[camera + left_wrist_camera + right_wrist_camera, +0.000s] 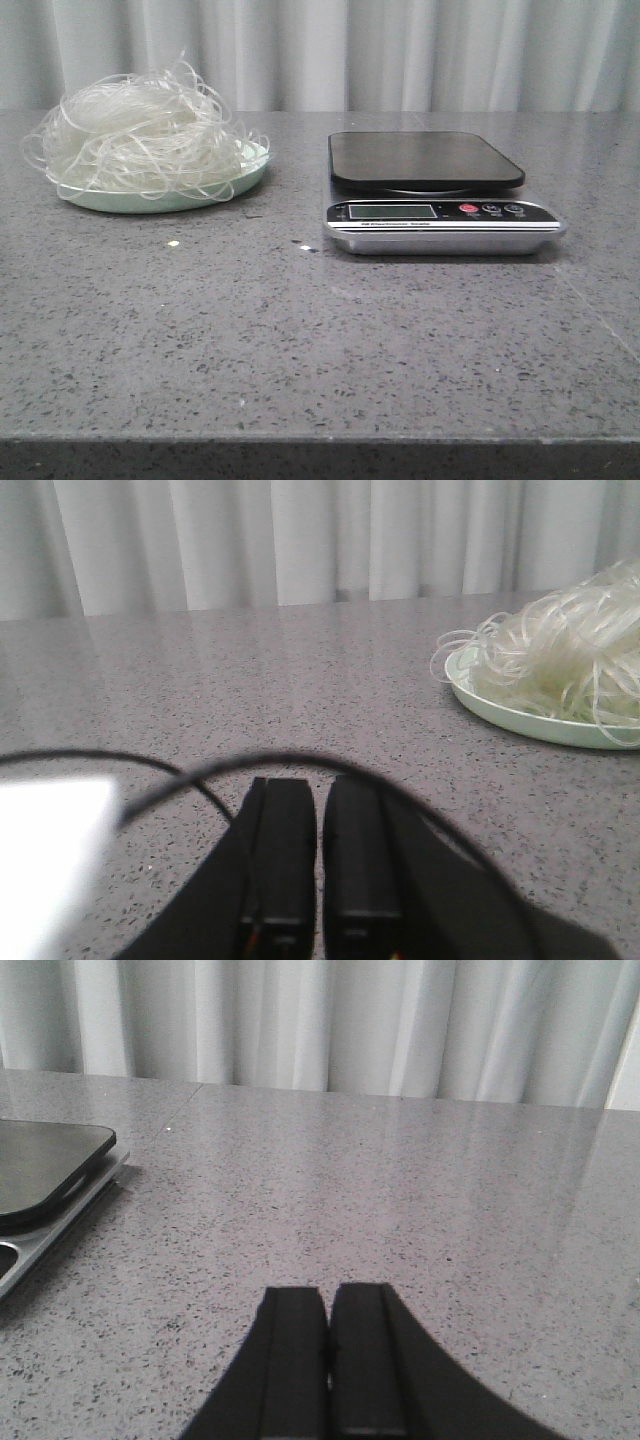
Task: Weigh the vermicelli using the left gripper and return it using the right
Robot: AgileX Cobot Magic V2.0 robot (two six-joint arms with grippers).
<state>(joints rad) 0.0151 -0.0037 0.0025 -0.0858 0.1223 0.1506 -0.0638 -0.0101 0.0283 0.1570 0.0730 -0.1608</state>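
Note:
The vermicelli (140, 135) is a fluffy nest of whitish strands heaped on a pale green plate (160, 200) at the back left of the table. It also shows in the left wrist view (570, 655), on its plate (520, 717). A kitchen scale (430, 190) with a black platform stands at the middle right; its edge shows in the right wrist view (45, 1175). My left gripper (320, 785) is shut and empty, low over the table, apart from the plate. My right gripper (328, 1292) is shut and empty beside the scale. Neither gripper shows in the front view.
The grey speckled stone table (300, 340) has its front edge near the camera. White curtains (400, 50) hang behind it. A black cable (120, 765) loops over my left fingers, and a bright white patch (45, 860) sits beside them.

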